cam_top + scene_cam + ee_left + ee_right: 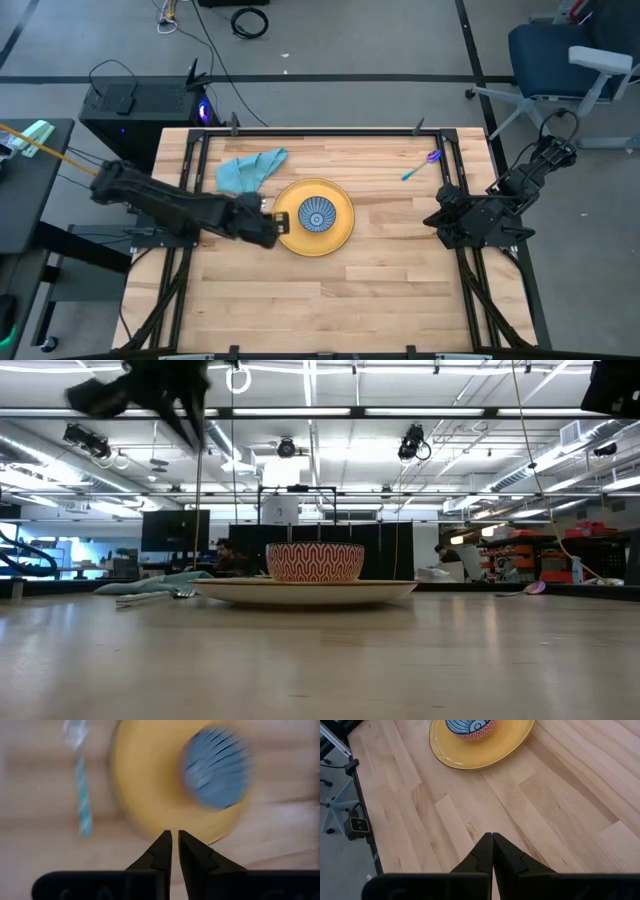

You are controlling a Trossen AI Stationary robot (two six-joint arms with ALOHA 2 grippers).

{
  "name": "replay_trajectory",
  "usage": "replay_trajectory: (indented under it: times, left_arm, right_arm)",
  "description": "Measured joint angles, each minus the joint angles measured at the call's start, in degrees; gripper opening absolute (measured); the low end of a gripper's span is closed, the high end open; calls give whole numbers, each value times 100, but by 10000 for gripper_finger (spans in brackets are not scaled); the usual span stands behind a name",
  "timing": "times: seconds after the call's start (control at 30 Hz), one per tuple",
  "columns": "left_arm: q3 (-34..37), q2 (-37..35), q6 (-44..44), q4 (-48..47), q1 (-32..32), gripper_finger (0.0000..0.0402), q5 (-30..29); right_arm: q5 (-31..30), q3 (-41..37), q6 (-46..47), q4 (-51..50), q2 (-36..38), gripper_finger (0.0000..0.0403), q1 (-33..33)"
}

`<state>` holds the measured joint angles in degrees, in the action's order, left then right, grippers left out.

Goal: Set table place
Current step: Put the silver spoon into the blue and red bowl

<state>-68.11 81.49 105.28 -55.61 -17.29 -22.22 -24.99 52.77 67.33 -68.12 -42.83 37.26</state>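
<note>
Bare counter [320, 660] fronts the yellow plate [335, 235] and bowl [317, 215]. Left gripper [268, 229] hovers at the plate's edge, jaws narrowly parted, empty. Next probably comes fetching the teal-handled utensil [83, 795] at the far right.

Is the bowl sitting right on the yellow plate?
Touching. In the low view the bowl stands with its base on the plate, with no gap under it. The high view shows it in the plate's middle.
</note>
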Motion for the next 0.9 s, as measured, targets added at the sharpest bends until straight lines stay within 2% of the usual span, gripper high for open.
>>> replay_trajectory:
  times: [0.13, 0.27, 0.43, 0.7, 0.9]
  left_arm:
    - [-329, -444, -1059, 84, -34, 37, -1235]
    - [-671, -628, -2412, 106, -33, 29, -1856]
    - [-1132, -633, -4014, 136, -36, 23, -1914]
    - [-1653, -627, -5885, 1200, -424, 34, -1919]
    - [-1879, -637, -6401, 1626, -922, 28, -1940]
  right_arm:
    - [0, 0, 0, 0, 0, 12, 0]
    - [0, 0, 0, 0, 0, 12, 0]
    - [-18, 0, 121, 52, 2, 12, -1]
    - [-34, 0, 530, 457, 20, 12, -50]
    - [65, 0, 799, 635, 18, 12, -48]
